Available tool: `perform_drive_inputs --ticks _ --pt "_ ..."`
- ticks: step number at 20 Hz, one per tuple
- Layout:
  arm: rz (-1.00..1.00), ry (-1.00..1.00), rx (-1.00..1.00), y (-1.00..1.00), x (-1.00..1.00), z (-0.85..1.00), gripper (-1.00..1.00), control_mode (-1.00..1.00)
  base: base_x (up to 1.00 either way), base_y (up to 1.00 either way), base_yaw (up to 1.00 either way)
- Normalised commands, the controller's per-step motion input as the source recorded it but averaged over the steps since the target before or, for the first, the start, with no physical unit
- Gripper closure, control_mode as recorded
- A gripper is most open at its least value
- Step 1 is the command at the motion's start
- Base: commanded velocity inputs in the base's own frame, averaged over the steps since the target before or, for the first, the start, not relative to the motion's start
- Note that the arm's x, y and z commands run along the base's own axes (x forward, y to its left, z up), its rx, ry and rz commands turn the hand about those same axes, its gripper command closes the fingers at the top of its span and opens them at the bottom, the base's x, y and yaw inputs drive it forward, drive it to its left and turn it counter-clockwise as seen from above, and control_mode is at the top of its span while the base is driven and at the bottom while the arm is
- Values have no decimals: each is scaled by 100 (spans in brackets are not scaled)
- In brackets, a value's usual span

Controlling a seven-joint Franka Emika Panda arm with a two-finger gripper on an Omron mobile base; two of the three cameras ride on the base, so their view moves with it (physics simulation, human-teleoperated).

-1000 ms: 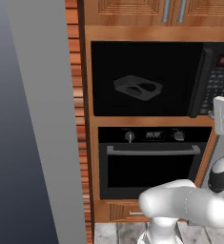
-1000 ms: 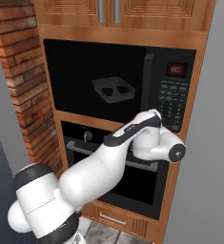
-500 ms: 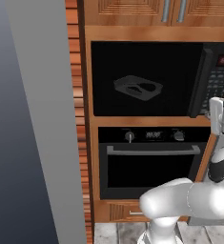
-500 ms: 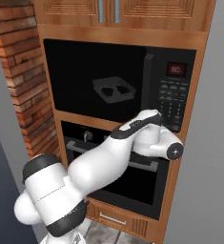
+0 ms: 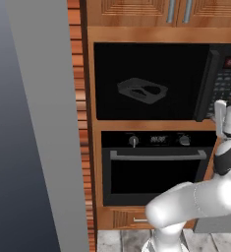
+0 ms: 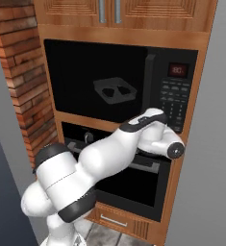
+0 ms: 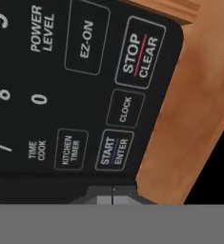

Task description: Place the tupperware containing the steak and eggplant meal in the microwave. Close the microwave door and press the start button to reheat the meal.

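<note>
Though behind glass, tupperware faintly grey.

Warm wood cabinetry framing the built-in appliances, with upper cupboard doors carrying slim silver handles. Black oven below, knobs and a silver bar handle across its front. Red brick column to the left. Flat grey wall panel beside it. Grey tiled floor at the base.

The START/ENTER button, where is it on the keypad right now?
In the hand view, the START/ENTER button sits in the keypad's bottom row, right of KITCHEN TIMER, below CLOCK, just above the gripper.
</note>
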Motion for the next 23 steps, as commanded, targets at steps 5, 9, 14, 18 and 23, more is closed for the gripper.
perform_drive_inputs --ticks 5,9,14,18,23 --pt "-5 0 0 -16 36 -11 100 -100 0 0 0" --pt "-6 0 0 -11 33 -22 100 -100 0 0 0" --pt "-7 0 0 -9 34 -25 100 -100 0 0 0" --pt "-16 0 0 3 39 -13 100 -100 0 0 0" --pt "-39 -9 -13 60 5 0 100 -100 0 0 0"
